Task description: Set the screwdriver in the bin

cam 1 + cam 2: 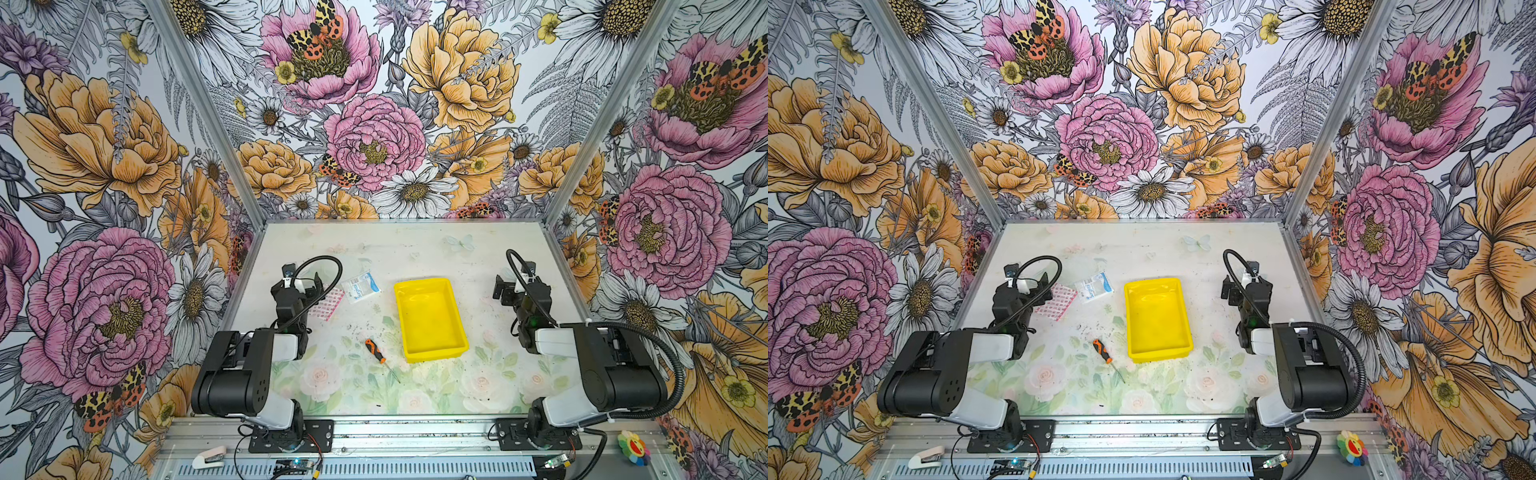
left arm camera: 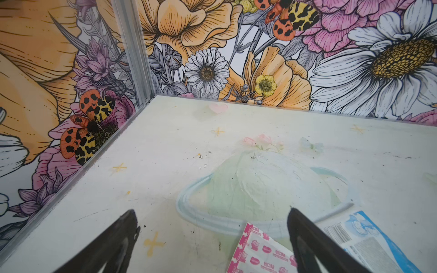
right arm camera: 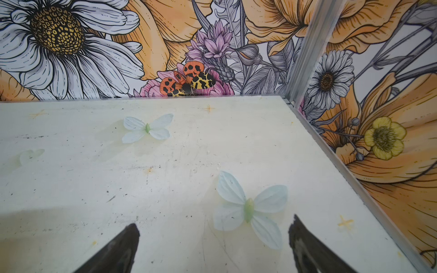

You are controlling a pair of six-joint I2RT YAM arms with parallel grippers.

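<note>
Left gripper (image 2: 211, 212) jaws apart, empty, well left of the bin (image 1: 432, 316); right gripper (image 3: 214, 221) likewise, opposite side. Screwdriver (image 1: 376, 351) just off bin's near-left corner: pinch handle, not shaft.

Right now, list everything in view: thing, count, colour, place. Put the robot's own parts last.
screwdriver: one, orange-and-black handle, grey shaft; flat on the table, left of the bin's near corner, apart from it.
bin: one, yellow, empty; mid-table.
white-and-blue packet: one; left of the bin's far end.
pink-and-white packet: one; beside the other packet, by the left arm.
stapler-like item: one, whitish; front rail, left.
flower toy: one, rainbow; front rail, right.
table: one, pale, faded floral print.
left pincer: one, black, open, empty.
right pincer: one, black, open, empty.
</note>
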